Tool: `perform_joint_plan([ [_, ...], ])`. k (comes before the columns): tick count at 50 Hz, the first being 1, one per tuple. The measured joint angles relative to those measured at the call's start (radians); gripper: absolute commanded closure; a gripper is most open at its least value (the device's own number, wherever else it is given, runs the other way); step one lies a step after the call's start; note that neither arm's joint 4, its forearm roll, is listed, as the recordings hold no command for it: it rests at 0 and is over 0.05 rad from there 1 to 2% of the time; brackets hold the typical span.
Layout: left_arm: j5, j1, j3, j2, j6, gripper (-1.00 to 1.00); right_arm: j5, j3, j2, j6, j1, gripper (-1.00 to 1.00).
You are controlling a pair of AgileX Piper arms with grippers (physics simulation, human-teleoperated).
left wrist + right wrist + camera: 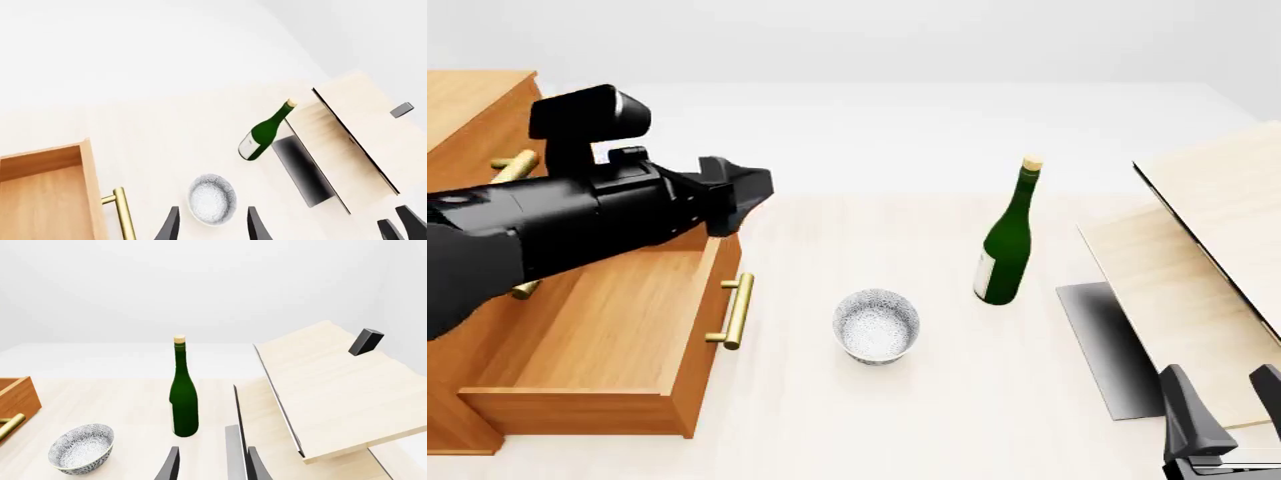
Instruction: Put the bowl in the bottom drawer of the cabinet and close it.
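Front view: bowl [877, 325] sits upright on the table [868, 430], btwn the pulled-out bottom drawer [601, 340] of the cabinet [461, 120] and the green bottle [1009, 240], touching neither. Drawer is open, inside bare wood, brass handle [734, 311] facing the bowl.

Left gripper [747, 195] hangs above the drawer's far corner; this view doesn't resolve the finger gap. Left wrist view does: 2 dark fingers [169, 225] set wide, bowl [212, 198] lying between them in line of sight, not gripped, w/ handle [122, 212] beside it.

Right gripper [1221, 410] low at the front view's right corner, jaws parted, holding nothing. Right wrist view shows a small dark block [365, 341] on the tilted pale board [327, 390], plus bottle [182, 390] standing upright, bowl [81, 448] near it.
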Motion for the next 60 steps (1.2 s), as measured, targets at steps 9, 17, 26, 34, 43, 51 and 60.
perform_joint_plan([
  [9,-0.116,0.029,0.048,0.108,-0.055,-1.0,0.0,0.0,0.0,0.0,0.0,-1.0],
  [17,-0.192,0.036,0.075,0.184,-0.086,-1.0,0.0,0.0,0.0,0.0,0.0,-1.0],
  [26,-0.261,0.036,0.101,0.253,-0.112,-1.0,0.0,0.0,0.0,0.0,0.0,-1.0],
  [34,-0.325,0.026,0.126,0.319,-0.139,-1.0,0.0,0.0,0.0,0.0,0.0,-1.0],
  [43,-0.385,0.021,0.148,0.382,-0.165,-1.0,0.0,0.0,0.0,0.0,0.0,-1.0],
  [51,-0.427,0.021,0.155,0.431,-0.182,-1.0,0.0,0.0,0.0,0.0,0.0,-1.0],
  [60,-0.46,0.023,0.15,0.48,-0.191,-1.0,0.0,0.0,0.0,0.0,0.0,-1.0],
])
